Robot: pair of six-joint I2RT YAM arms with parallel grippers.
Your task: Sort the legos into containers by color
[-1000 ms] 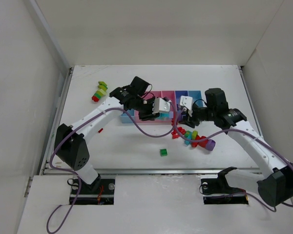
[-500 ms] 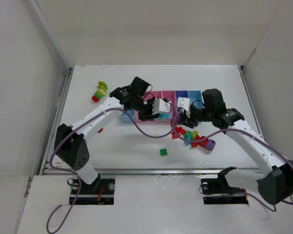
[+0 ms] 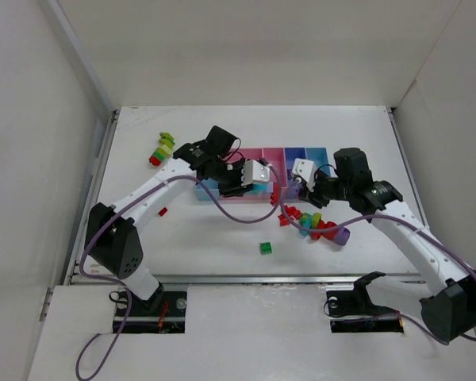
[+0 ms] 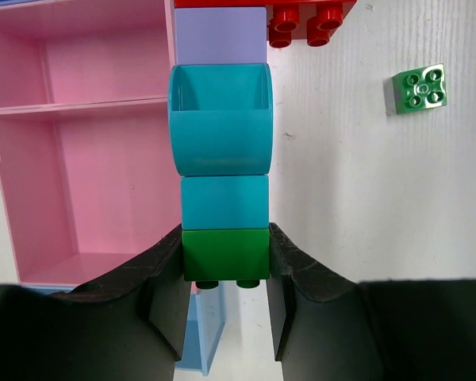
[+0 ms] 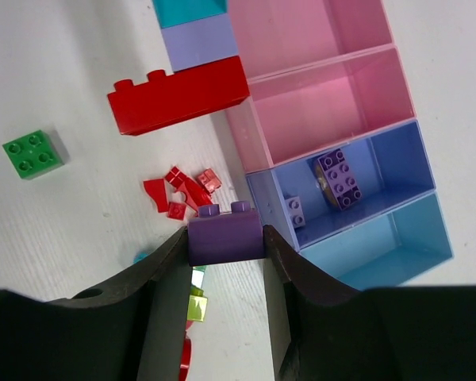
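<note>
1. The right gripper [image 5: 226, 258] has just narrowed its jaws. It now clamps a purple brick [image 5: 226, 236] by its two sides, with the jaws partly open and filled by the brick.
2. That brick sits over the table [image 5: 79, 238], just beside the purple-blue tray [image 5: 381, 155], where two purple pieces [image 5: 339, 178] already lie. It has left the table.
3. The left gripper [image 4: 225, 274] stays pinched tight on the green end brick [image 4: 225, 254] of a brick chain [image 4: 220, 119]. The chain runs green, teal, teal, lavender, then a long red brick [image 5: 178, 94].
4. In the top view the left arm has drawn slightly leftward, and the chain lies just beside the pink trays [image 4: 87, 198].
5. My judgement is that the purple brick is now secured. What remains for it is a short carry over the purple-blue tray and a release.
6. The mixed chain likely needs pulling apart before its colours can be sorted.
7. A loose green brick [image 3: 265, 248] and the pile of bricks [image 3: 313, 222] wait on the table.
</note>
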